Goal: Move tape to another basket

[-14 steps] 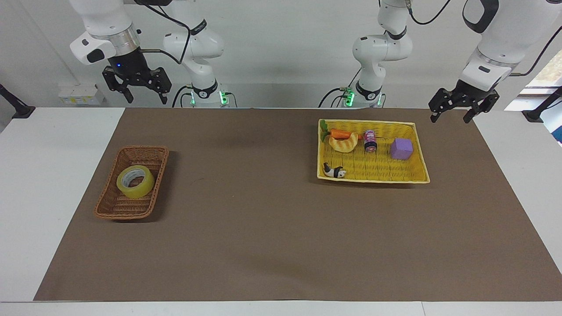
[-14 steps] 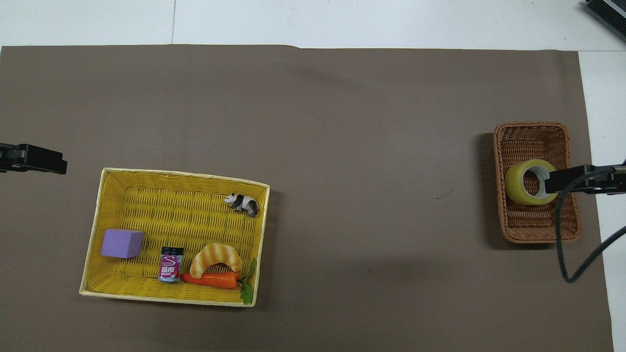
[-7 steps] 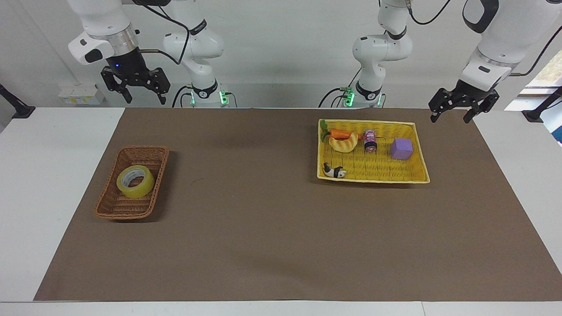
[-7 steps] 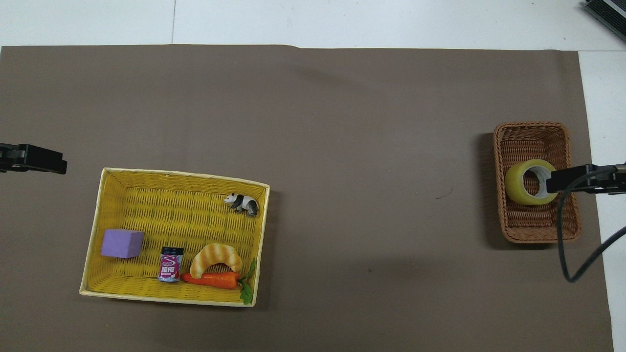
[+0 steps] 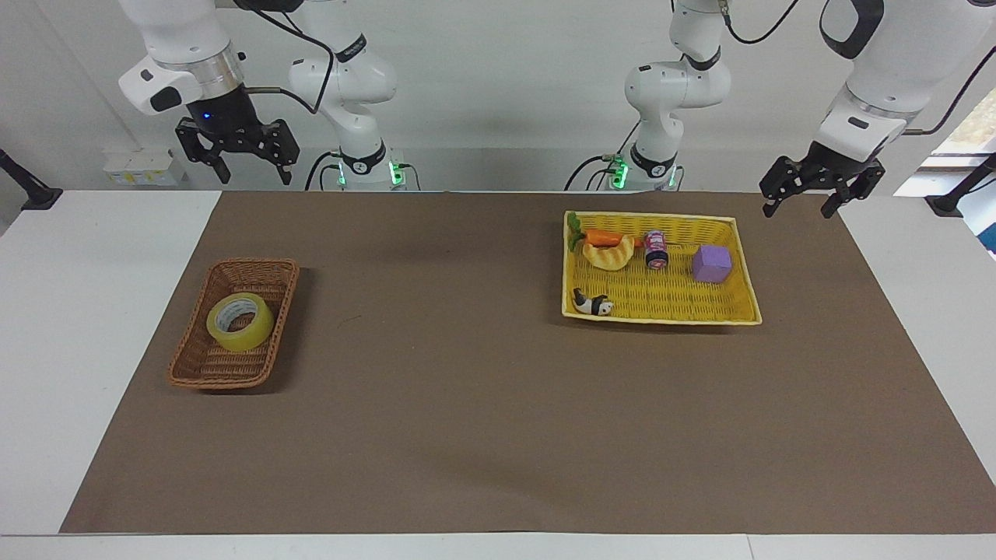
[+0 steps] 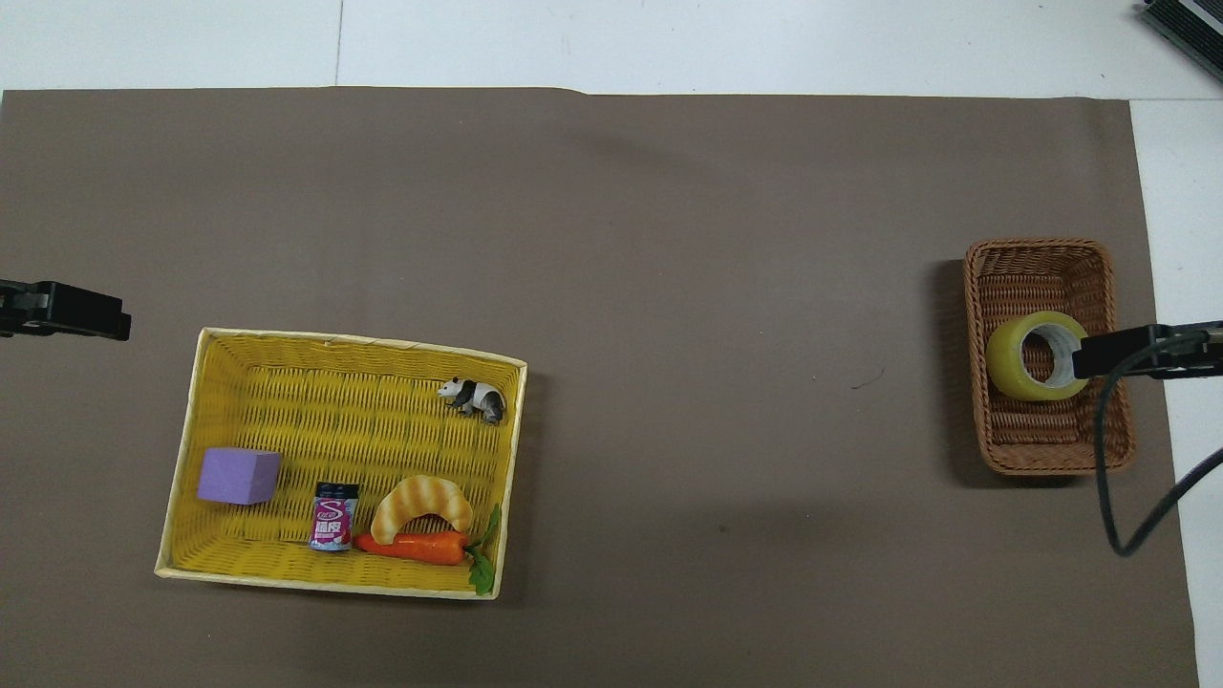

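Since a second ago the right gripper [image 5: 237, 158] has barely moved, and nothing on the table has shifted. It hangs high above the right arm's end of the table, fingers spread apart and empty. The tape [image 5: 240, 322] lies tilted in the brown wicker basket [image 5: 204, 370], leaning on the basket's wall toward the middle of the table. The yellow basket [image 5: 739, 311], at the left arm's end of the brown mat [image 5: 467, 420], holds a carrot [image 5: 603, 236], a croissant toy [image 5: 609, 255], a small pink can [image 5: 656, 250], a purple cube [image 5: 712, 264] and a panda figure [image 5: 592, 303]. The left gripper [image 5: 804, 190] waits raised near the mat's corner beside that basket, its fingers parted and holding nothing.
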